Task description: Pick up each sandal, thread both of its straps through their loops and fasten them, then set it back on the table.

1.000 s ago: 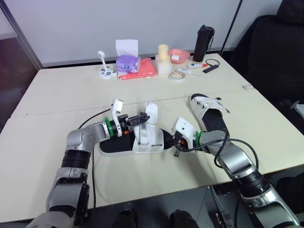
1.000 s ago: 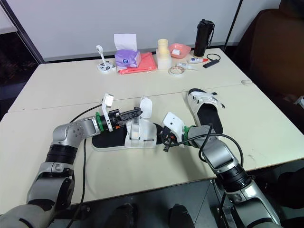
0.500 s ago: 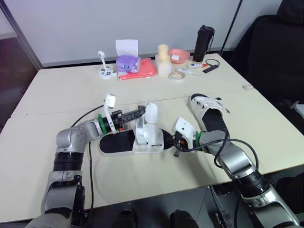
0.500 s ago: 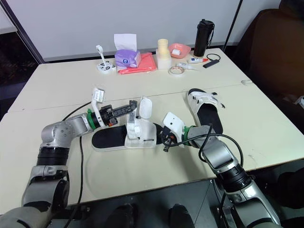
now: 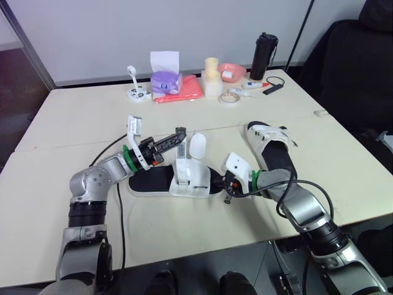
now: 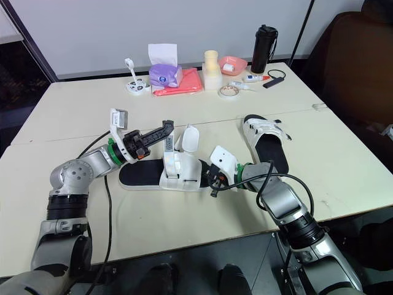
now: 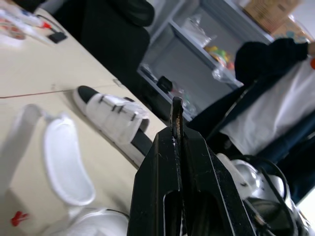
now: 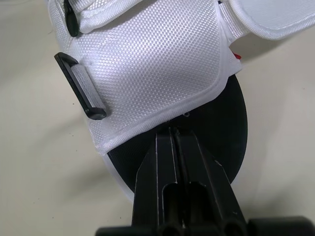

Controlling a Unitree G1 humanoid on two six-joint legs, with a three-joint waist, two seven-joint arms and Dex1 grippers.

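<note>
Resting on the white-mesh, black-soled sandal (image 5: 186, 179), the closed right tool (image 8: 173, 131) could slip when the closed, empty left tool (image 5: 179, 133) tugs the loose white strap (image 5: 196, 146).

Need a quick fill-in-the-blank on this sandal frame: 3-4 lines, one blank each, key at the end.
1. The left gripper hovers above the table with its fingers ___.
2. The right gripper points at the near sandal's ___ sole.
3. The far sandal's straps are ___, while the near sandal's flap stands up open.
4. The tall bottle at the back of the table is ___.
Missing words: shut; black; fastened; black.
</note>
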